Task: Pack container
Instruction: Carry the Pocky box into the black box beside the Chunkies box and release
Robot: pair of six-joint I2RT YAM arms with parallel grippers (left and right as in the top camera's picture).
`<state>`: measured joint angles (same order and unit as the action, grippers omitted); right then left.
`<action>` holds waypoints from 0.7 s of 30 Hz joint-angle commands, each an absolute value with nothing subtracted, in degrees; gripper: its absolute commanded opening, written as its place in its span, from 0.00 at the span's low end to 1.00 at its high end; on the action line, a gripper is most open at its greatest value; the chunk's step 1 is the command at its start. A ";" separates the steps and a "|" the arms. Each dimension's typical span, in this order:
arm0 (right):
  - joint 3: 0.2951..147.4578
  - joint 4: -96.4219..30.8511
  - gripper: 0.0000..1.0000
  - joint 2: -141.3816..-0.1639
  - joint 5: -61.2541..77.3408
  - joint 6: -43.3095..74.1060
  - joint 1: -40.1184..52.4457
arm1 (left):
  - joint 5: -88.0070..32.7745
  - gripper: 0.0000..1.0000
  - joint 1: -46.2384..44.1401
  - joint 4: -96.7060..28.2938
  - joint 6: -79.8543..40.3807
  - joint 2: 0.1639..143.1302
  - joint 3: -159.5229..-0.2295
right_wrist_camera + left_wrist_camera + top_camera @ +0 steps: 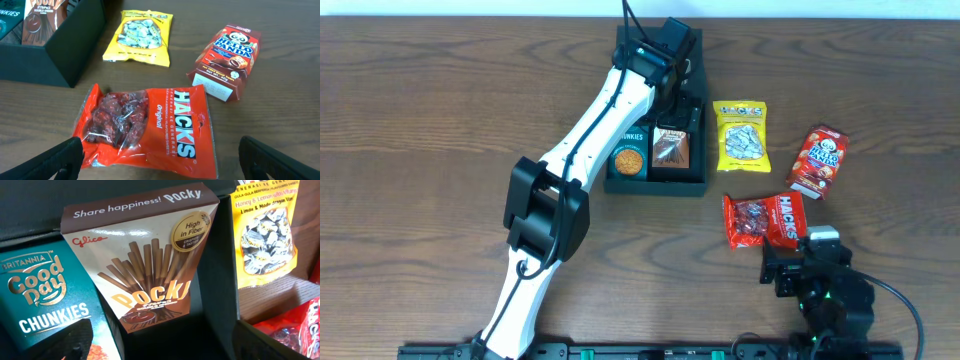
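The empty right gripper (160, 156) is being held wide open over the Hacks bag (145, 125); its slick film is not held. The left gripper's (675, 75) spread is wide.

Its left arm (590, 130) reaches far forward; right end effector (164, 157) hovers low, splayed.

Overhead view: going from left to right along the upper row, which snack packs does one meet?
Good Day Chunkies box → Pocky box → yellow candy bag → Hello Panda box
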<state>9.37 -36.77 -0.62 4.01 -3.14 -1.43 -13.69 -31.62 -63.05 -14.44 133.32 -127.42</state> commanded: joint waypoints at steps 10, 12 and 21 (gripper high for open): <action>8.86 -36.88 0.99 -0.32 3.36 -2.63 -1.74 | -4.80 0.05 -31.46 -51.20 -12.32 133.73 -129.27; 8.86 -36.88 0.99 -0.32 3.36 -2.63 -1.74 | -3.01 0.06 -31.40 -48.36 -12.16 133.75 -129.27; 8.86 -36.88 0.99 -0.32 3.36 -2.63 -1.74 | 0.95 0.06 -31.40 -41.69 -11.81 135.50 -129.10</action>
<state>9.37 -36.77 -0.62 4.01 -3.16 -1.43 -1.30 -31.62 -42.09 -13.02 133.38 -127.44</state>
